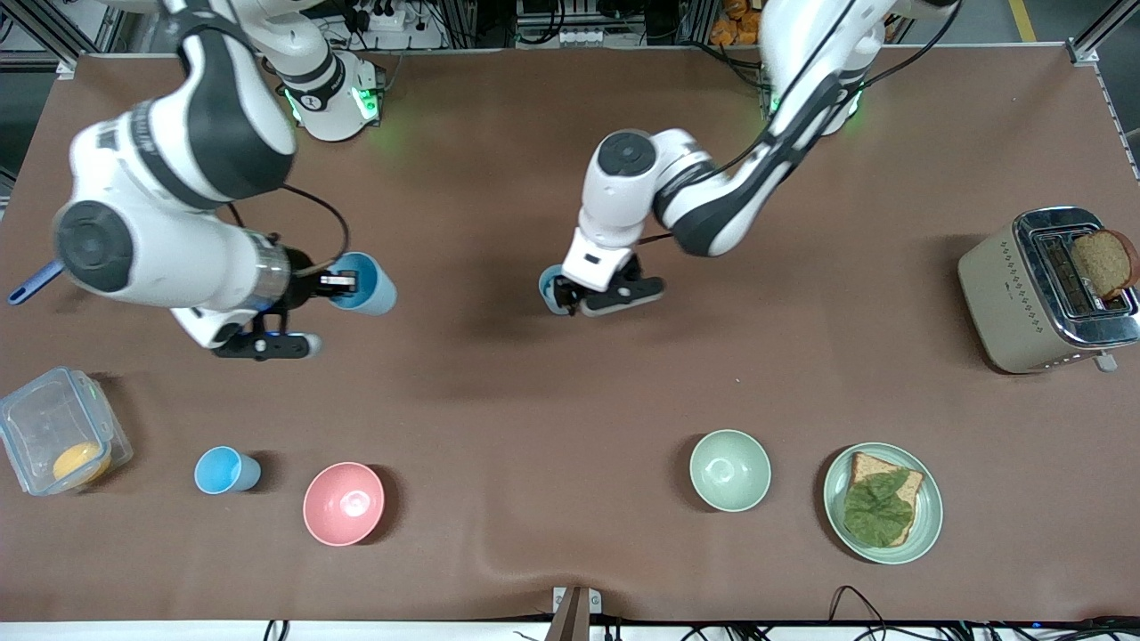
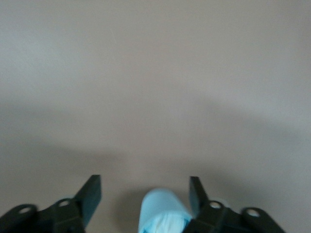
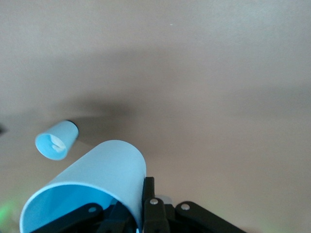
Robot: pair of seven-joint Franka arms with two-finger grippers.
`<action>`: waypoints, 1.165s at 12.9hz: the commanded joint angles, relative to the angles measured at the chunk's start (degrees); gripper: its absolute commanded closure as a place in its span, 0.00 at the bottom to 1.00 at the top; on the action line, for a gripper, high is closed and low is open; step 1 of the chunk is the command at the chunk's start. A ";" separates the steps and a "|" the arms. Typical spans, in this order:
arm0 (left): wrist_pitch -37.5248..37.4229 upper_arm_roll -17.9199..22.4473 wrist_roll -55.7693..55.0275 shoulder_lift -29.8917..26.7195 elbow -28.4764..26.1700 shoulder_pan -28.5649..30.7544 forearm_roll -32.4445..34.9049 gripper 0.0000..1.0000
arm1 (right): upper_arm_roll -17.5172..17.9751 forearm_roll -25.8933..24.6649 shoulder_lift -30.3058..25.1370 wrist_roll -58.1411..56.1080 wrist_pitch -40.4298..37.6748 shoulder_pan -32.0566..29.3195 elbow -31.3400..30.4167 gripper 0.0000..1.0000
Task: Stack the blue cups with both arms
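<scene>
Brown cloth covers your table (image 1: 534, 383), and nearest the front camera stands a third blue cup (image 1: 226, 470), beside the pink bowl (image 1: 344, 503), with the pale green bowl (image 1: 729, 469) and the sandwich plate (image 1: 926, 525) toward the left arm's end. Neither gripper is near it.

Your right gripper (image 1: 343, 283) is clenched on the rim of the sky-blue cup (image 1: 365, 283), holding it up over the cloth, tipped on its side with its base pointing away from the fingers. In the right wrist view one finger sits inside the mouth and one outside.

Your left gripper (image 1: 563, 299) is clear above the paler cup (image 1: 550, 289); in the left wrist view the cup (image 2: 163, 211) lies between spread jaws, apart from one finger at least, so it looks released.

Watch two risks: the rim pinch is thin, so the held cup may swivel or slip as you carry it, and if the left jaws close off-centre the paler cup may be knocked over or squirt out.
</scene>
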 commanded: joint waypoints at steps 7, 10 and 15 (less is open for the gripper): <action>-26.63 -0.41 42.65 -17.01 8.99 20.64 -9.99 0.00 | -0.56 -0.27 4.91 31.94 16.57 18.62 -6.14 1.00; -30.32 -0.15 48.23 -19.29 9.25 24.44 -10.80 0.00 | -0.64 -0.45 8.86 40.29 19.64 24.07 -6.14 1.00; -36.39 -0.06 56.14 -21.14 11.62 28.13 -13.77 0.00 | -0.64 -1.50 12.21 44.01 23.17 26.55 -6.05 1.00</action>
